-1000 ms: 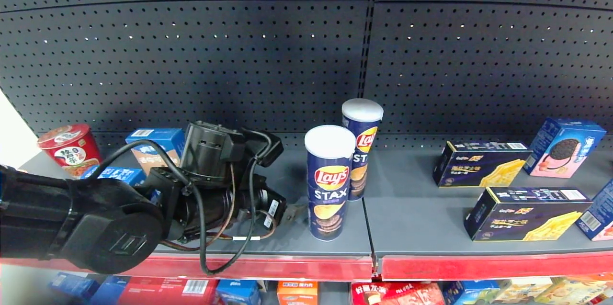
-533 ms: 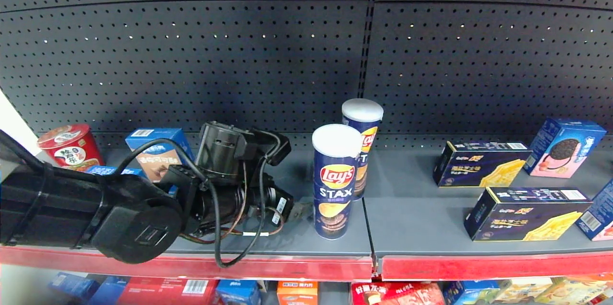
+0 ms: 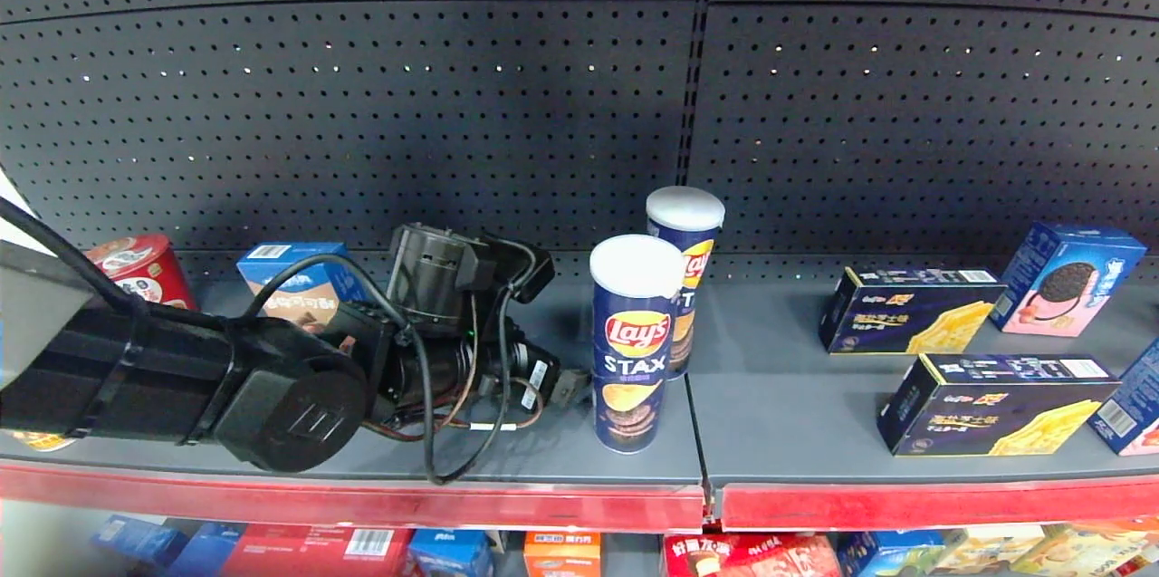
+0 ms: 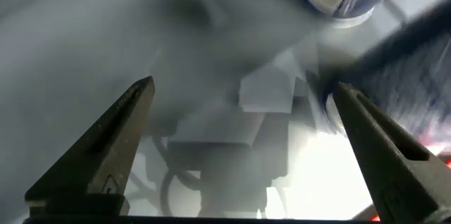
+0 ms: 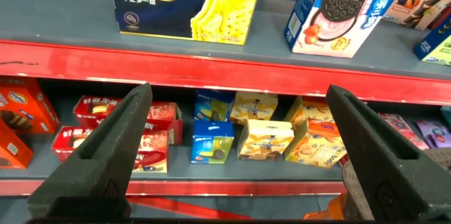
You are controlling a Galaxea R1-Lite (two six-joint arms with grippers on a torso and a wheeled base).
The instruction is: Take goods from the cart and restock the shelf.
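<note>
The left gripper (image 3: 569,385), jaws spread and empty, should keep moving right so the chips can (image 3: 634,341) just ahead is pushed along the shelf.

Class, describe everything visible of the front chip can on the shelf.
The front chip can is a tall dark-blue tube with a flat white lid and pictured chips. It stands upright near the grey shelf's front edge, overlapping a second can behind it. The left gripper, open, sits beside its base; contact is unclear.
</note>
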